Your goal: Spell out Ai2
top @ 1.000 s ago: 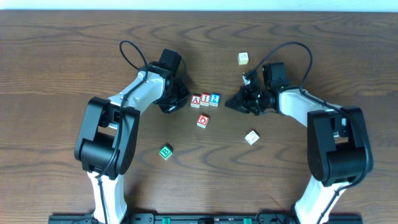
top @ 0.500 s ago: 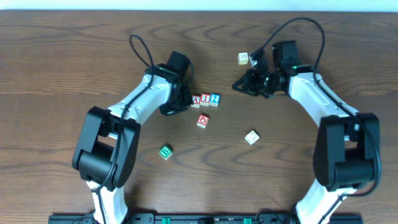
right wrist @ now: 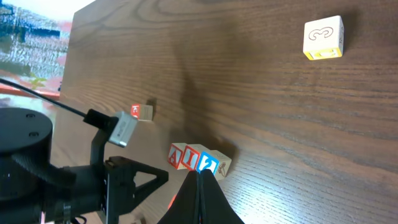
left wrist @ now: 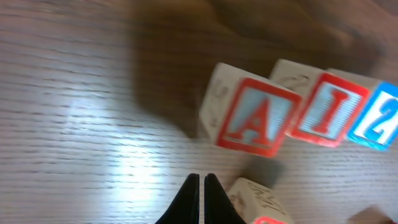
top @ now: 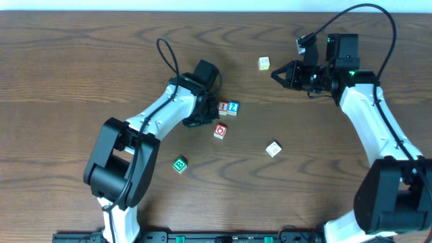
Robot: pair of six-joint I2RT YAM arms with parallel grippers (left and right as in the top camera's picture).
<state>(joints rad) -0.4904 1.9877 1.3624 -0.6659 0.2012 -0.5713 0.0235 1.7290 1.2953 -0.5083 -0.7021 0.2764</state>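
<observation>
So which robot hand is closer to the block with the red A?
Left. The left gripper sits right beside the A cube, fingers shut. The right gripper is far off across the table, nearer the yellow cube.

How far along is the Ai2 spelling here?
Looks essentially done: the A cube, I cube and 2 cube sit side by side in order, reading A I 2. Nothing is in hand: the left gripper is shut and empty close to the A cube, the right gripper shut and empty, well away. Left, at most: squaring up the A cube, which looks slightly askew.
</observation>
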